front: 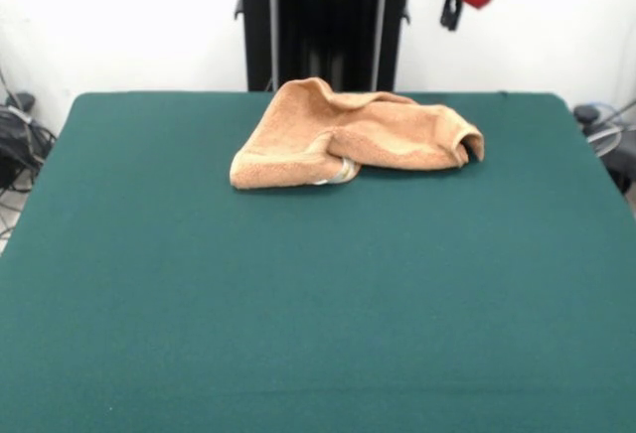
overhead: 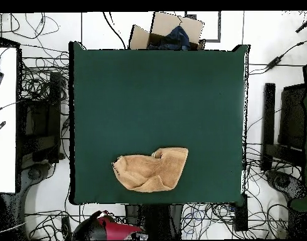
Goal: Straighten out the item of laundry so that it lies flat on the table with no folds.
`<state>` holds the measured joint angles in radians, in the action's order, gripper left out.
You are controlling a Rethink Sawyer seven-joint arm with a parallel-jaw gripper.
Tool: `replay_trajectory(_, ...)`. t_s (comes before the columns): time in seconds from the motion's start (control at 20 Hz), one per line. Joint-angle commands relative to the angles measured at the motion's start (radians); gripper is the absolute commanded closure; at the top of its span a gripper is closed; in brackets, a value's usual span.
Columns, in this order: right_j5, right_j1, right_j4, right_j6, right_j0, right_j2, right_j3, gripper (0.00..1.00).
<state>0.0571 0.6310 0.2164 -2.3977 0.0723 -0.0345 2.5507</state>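
Crumpled towel on the green desk, gripper drawn back

The peach-orange towel (front: 348, 137) lay bunched and folded over itself near the desk's (front: 298, 314) edge closest to the robot, well apart from the red-and-black gripper (front: 452, 18), which hung off beyond that edge; whether it was open or closed could not be told. Cables (overhead: 36, 94) and a cardboard box (overhead: 171, 31) surrounded the desk.
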Motion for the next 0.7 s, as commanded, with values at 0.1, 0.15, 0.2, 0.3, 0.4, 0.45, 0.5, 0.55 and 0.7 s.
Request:
replay_trajectory(0.1, -0.246, 0.161, -0.092, 0.091, 0.019, 0.137, -0.250, 1.00)
replay_trajectory(0.15, -0.255, 0.164, -0.113, 0.087, 0.017, 0.139, -0.262, 1.00)
replay_trajectory(0.2, -0.271, 0.166, -0.133, 0.089, 0.008, 0.133, -0.274, 1.00)
replay_trajectory(0.3, -0.273, 0.165, -0.174, 0.081, -0.003, 0.122, -0.292, 1.00)
replay_trajectory(0.4, -0.269, 0.159, -0.213, 0.072, -0.008, 0.117, -0.312, 1.00)
replay_trajectory(0.45, -0.269, 0.157, -0.232, 0.064, -0.012, 0.112, -0.319, 1.00)
replay_trajectory(0.5, -0.255, 0.148, -0.251, 0.063, -0.020, 0.103, -0.325, 1.00)
replay_trajectory(0.55, -0.247, 0.144, -0.265, 0.058, -0.028, 0.094, -0.329, 1.00)
replay_trajectory(0.7, -0.238, 0.139, -0.313, 0.055, -0.040, 0.083, -0.352, 1.00)
